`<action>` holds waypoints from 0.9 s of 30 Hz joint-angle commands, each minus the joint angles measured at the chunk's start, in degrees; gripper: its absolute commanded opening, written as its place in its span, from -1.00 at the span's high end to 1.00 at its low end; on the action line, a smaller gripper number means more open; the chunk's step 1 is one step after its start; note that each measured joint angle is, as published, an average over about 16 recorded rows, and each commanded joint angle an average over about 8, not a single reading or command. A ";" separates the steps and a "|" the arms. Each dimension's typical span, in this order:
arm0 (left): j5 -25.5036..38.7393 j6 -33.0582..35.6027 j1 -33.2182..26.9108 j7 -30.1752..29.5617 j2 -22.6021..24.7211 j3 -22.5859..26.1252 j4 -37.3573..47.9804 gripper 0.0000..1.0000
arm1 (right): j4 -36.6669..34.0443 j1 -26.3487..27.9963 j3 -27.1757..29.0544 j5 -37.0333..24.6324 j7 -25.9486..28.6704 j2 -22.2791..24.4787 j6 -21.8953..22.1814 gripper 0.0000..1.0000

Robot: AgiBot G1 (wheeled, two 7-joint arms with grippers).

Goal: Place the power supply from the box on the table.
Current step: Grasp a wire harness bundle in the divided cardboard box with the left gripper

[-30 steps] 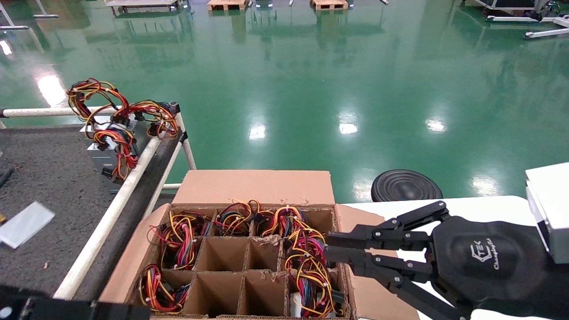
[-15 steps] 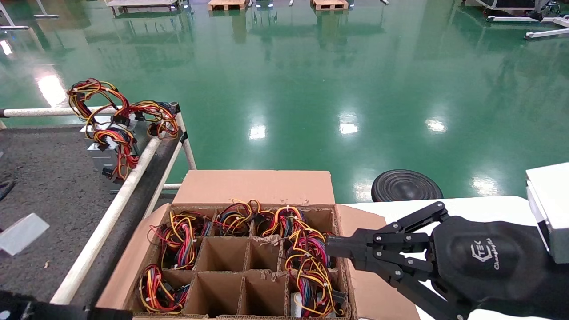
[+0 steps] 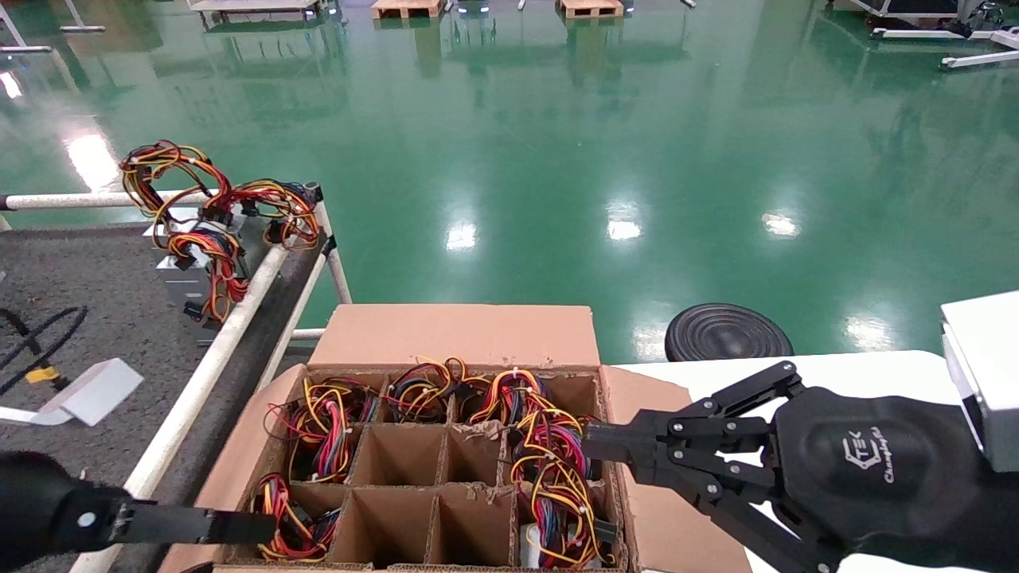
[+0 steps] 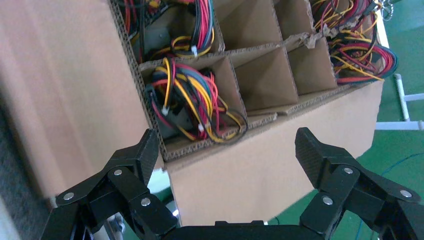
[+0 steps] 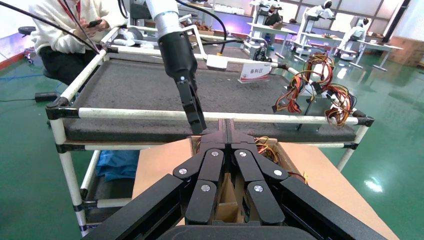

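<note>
The box (image 3: 454, 334) stands open in front of me, and wire bundles fill several of its divider cells. One power supply's wires (image 3: 286, 517) lie in the near-left cell, also seen in the left wrist view (image 4: 192, 102). My left gripper (image 3: 255, 527) is open and hovers at the box's near-left corner (image 4: 270, 165), holding nothing (image 4: 227, 150). My right gripper (image 3: 589, 442) is shut and empty over the box's right edge, its fingertips (image 5: 226, 135) pressed together. Another power supply (image 3: 187, 274) with looped wires stands on the table (image 3: 95, 318) by the rail.
White tube rails (image 3: 231, 326) edge the table between it and the box. A white piece (image 3: 87, 394) and a black cable (image 3: 40, 342) on my left arm are above the table. A black round stool (image 3: 728, 333) stands behind the white tabletop (image 3: 860, 370). A person (image 5: 65, 30) sits beyond the table.
My left arm has come into the head view from the lower left, reaching the box's near-left corner. My right gripper has shut. The white piece on my left arm has shifted right.
</note>
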 commanded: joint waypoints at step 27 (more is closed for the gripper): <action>-5.27 -3.77 6.91 9.92 2.22 -0.47 5.91 -1.00 | 0.00 0.00 0.00 0.00 0.00 0.00 0.00 1.00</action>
